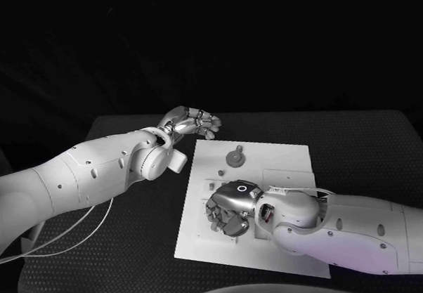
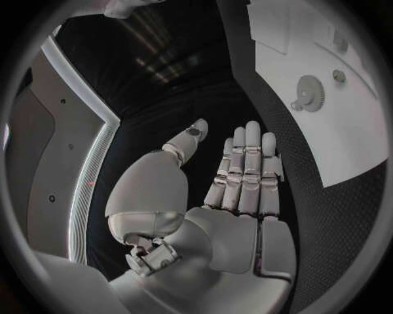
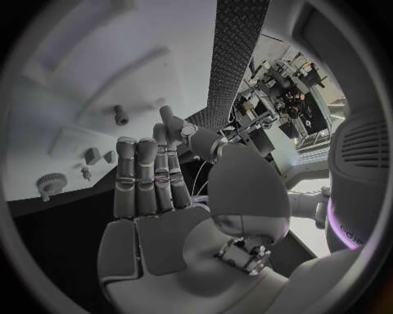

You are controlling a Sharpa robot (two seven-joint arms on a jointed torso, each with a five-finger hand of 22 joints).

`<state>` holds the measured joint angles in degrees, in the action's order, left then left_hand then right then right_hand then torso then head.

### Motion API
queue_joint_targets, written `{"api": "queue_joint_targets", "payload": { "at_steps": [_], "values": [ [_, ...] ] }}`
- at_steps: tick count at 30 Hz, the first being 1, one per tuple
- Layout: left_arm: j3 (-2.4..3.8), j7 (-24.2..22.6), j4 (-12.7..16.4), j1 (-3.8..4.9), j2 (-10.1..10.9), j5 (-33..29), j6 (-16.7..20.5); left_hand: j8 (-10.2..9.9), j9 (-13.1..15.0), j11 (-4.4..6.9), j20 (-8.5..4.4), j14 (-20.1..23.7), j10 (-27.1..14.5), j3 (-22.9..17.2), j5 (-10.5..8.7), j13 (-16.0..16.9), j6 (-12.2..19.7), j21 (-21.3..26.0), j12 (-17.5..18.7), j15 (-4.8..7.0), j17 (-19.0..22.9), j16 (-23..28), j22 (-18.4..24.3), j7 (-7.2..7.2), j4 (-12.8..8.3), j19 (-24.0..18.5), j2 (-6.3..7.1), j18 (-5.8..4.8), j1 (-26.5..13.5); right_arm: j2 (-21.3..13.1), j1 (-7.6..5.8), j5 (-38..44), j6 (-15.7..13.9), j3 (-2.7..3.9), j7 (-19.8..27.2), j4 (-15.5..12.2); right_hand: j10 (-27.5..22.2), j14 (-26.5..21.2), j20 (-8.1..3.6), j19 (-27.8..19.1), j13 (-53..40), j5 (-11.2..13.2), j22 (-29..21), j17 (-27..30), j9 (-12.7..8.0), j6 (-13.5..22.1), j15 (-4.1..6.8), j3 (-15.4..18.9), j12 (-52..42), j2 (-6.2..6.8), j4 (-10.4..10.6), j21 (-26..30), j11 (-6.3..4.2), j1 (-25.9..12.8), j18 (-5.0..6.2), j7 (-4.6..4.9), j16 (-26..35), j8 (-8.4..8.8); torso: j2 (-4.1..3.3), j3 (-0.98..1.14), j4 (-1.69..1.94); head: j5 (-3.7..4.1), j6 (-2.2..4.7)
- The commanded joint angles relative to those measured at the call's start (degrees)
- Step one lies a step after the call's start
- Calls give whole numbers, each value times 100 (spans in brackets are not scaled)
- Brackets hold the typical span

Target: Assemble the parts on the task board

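Over the task board [image 1: 274, 155] I see my right hand [image 1: 228, 208] hovering, fingers curled, grasping nothing. Beyond its far corner, my left hand [image 1: 193, 123] is likewise released, near the gear [image 1: 235, 157].

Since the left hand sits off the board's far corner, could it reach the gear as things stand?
Probably yes. The left hand is empty, with fingers extended, beside the task board. The gear stands uncovered near that far edge, and the right hand is nearer the robot, out of the way.
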<state>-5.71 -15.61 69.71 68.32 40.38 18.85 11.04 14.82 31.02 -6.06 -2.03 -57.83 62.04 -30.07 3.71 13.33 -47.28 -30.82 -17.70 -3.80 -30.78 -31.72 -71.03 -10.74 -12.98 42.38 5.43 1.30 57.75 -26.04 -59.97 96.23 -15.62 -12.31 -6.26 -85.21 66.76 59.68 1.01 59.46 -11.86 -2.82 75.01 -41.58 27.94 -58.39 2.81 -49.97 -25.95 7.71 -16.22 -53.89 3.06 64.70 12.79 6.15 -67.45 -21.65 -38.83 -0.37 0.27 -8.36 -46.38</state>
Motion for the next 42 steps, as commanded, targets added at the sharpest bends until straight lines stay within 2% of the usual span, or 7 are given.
{"api": "queue_joint_targets", "payload": {
  "at_steps": [1, 20, 27, 34, 39, 40, 42],
  "values": [
    [5, -28, 6, 8, -13, -28, -84, 26, -6, -44, 16, -14, 4, 7, -6, 5, 42, 28, 18, -5, -7, 22, -8, 1, 43, 21, -35, 73, -3, 11, 13, 150, 146, -1, -25, 26, -9, 39, -8, 31, -8, -30, 84, 8, 150, -23, 8, -14, -34, -52, -24, -12, 8, -13, 221, 0, 0, -20, 1, -5, -3, -14, -18],
    [5, -22, 6, 7, 4, -28, -91, 28, -7, -45, 18, -14, 4, 8, -6, 9, 45, 35, 22, -7, -20, 33, -13, 0, 48, 20, -34, 73, -5, 57, 23, 165, 243, -16, -13, 120, -15, 45, -12, 36, -14, -33, 82, 14, 157, -19, 7, -15, -33, -54, -28, -11, 9, -17, 221, 2, 5, -15, 6, -10, -11, -22, -45],
    [5, -16, 12, 7, 13, -28, -93, 29, -8, -45, 18, -15, 4, 8, -6, 10, 45, 37, 23, -7, -24, 36, -15, 0, 50, 20, -35, 73, -6, 111, 26, 237, 268, -89, -34, 193, -17, 46, -13, 37, -16, -35, 81, 17, 160, -17, 6, -16, -33, -55, -30, -9, 9, -17, 221, 3, 7, -14, 4, -15, -6, -17, -53],
    [5, -10, 11, 7, 16, -28, -100, 30, -8, -45, 18, -15, 4, 9, -6, 11, 46, 39, 24, -7, -28, 39, -16, 0, 52, 19, -34, 72, -6, 156, 26, 169, 281, -110, 18, 198, -28, 44, -13, 35, -19, -48, 78, 23, 163, -8, 3, -20, -28, -50, -29, -4, 13, -21, 221, 6, 14, -6, 5, -16, -6, -16, -70],
    [5, -10, 13, 8, 17, -28, -100, 30, -8, -45, 19, -15, 4, 9, -6, 12, 46, 40, 25, -7, -31, 42, -17, 0, 53, 19, -33, 72, -7, 153, 26, -35, 199, -114, 85, 201, -144, 24, -1, 14, -13, -135, 76, 45, 164, 87, -39, 4, 35, -19, -21, 20, 59, -75, 221, 50, 37, 65, 7, -16, -9, -11, -80],
    [5, -11, 15, 8, 19, -28, -99, 30, -8, -45, 19, -15, 4, 9, -6, 12, 46, 40, 25, -7, -31, 42, -18, 0, 53, 19, -33, 72, -7, 148, 26, -57, 142, -114, 89, 201, -183, 17, 5, 8, -12, -262, 82, 49, 169, 121, -58, 98, 57, -26, -25, 20, 74, -138, 221, 65, 36, 89, 6, -17, -9, -8, -84],
    [5, -9, 15, 8, 23, -28, -97, 31, -8, -45, 19, -15, 4, 10, -8, 13, 46, 41, 26, -8, -33, 44, -19, 0, 55, 20, -32, 72, -9, 138, 26, -110, 76, -114, 96, 204, -333, 22, 5, 6, 22, -278, 94, 44, 137, 262, -101, 229, 146, 22, -21, 7, 128, -201, 221, 122, 17, 181, 7, -17, -9, -9, -85]
  ]
}}
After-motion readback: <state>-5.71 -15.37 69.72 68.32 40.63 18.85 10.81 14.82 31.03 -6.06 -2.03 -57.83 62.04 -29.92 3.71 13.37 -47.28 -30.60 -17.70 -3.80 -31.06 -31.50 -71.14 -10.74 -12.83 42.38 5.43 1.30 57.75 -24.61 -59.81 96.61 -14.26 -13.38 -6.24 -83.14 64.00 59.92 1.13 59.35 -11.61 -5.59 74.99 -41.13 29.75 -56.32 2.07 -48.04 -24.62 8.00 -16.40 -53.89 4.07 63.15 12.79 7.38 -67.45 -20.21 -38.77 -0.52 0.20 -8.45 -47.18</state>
